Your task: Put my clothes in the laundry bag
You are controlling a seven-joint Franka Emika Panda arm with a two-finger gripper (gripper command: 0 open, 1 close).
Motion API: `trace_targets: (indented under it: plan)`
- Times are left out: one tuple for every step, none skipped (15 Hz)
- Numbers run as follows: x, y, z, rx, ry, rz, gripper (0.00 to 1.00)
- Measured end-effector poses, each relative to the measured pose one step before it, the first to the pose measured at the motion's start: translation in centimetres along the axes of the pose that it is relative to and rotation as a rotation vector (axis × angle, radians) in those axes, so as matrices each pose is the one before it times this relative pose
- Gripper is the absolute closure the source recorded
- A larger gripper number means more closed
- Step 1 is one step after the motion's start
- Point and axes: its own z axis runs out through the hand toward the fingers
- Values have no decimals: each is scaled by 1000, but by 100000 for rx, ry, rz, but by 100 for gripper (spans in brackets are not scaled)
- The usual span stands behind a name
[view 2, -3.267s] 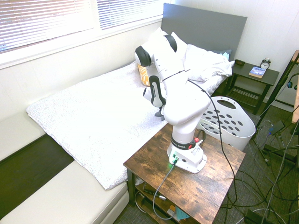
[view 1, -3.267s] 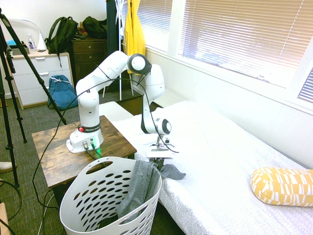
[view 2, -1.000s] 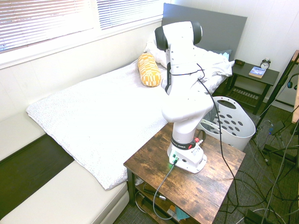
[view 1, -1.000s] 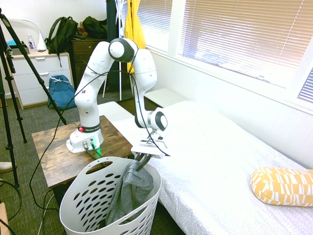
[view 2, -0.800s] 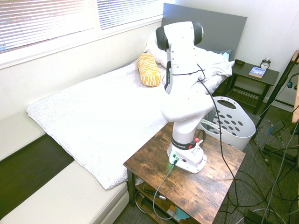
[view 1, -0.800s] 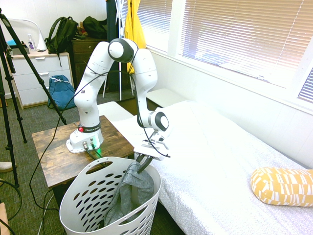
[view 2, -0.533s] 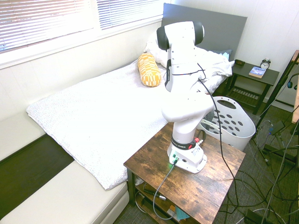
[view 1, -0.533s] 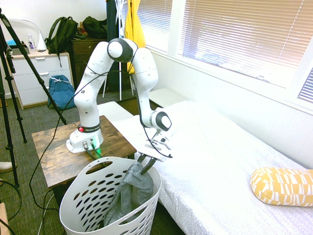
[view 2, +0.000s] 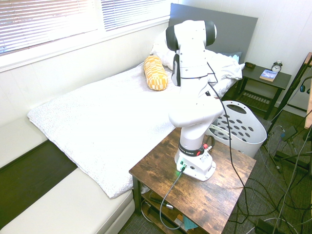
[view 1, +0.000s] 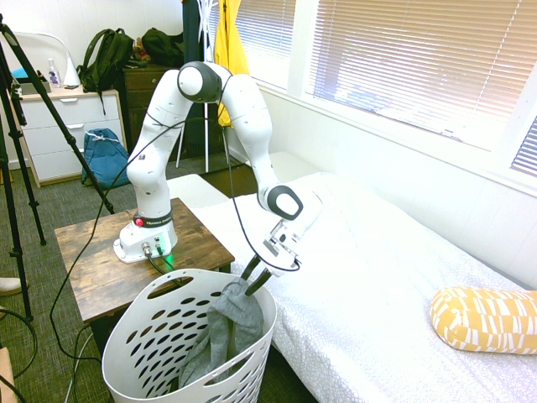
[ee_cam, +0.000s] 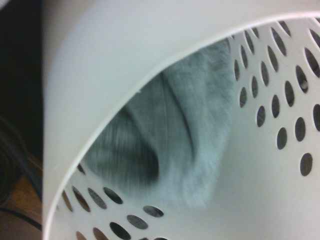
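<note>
Clothes (view 1: pixel 231 332) in laundry bag (view 1: pixel 159 336) between wooden table (view 1: pixel 101 269) and bed (view 1: pixel 394 285).

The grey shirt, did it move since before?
Yes. The shirt was carried from the edge of the bed and now hangs inside the basket.

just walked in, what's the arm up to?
The white arm is dropping grey clothes into the white laundry basket beside the bed. The garment hangs inside against the basket wall. The tool sits just above the rim with its fingers apart, right at the fabric's top edge.
</note>
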Motion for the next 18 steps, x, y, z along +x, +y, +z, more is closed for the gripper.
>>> trace_targets:
  plan:
    - [93,437,-844,2217,-94,1477,0]
    - [228,447,-750,3867,-719,2732,0]
    - [316,349,-923,4886,-926,2006,0]
    - [382,313,-1619,5715,678,1060,0]
    - [482,179,-2785,6328,2728,412,0]
    - [299,-214,-3322,6305,3934,-81,0]
    - [8,-952,-3947,5277,5881,-1068,0]
    - [-477,-2040,-4103,4508,6622,-2044,0]
    - [-970,-2920,-3571,4209,5512,-2228,0]
    - [-1437,-3630,-2893,3207,4406,-2452,0]
    - [-1799,-3976,-2193,2671,3286,-1973,0]
    - [-2071,-3948,-1646,3018,1805,-1207,0]
    - [-2379,-3867,-1279,3191,611,-1330,0]
    - [-2305,-3523,-823,2969,-190,-3041,0]
    - [-2499,-3167,-408,2615,-860,-4542,0]
    - [-2940,-3090,-309,2010,-496,-5816,0]
    - [-3090,-2975,-493,1349,-159,-6609,0]
    - [-2888,-2650,-497,1024,-50,-6595,0]
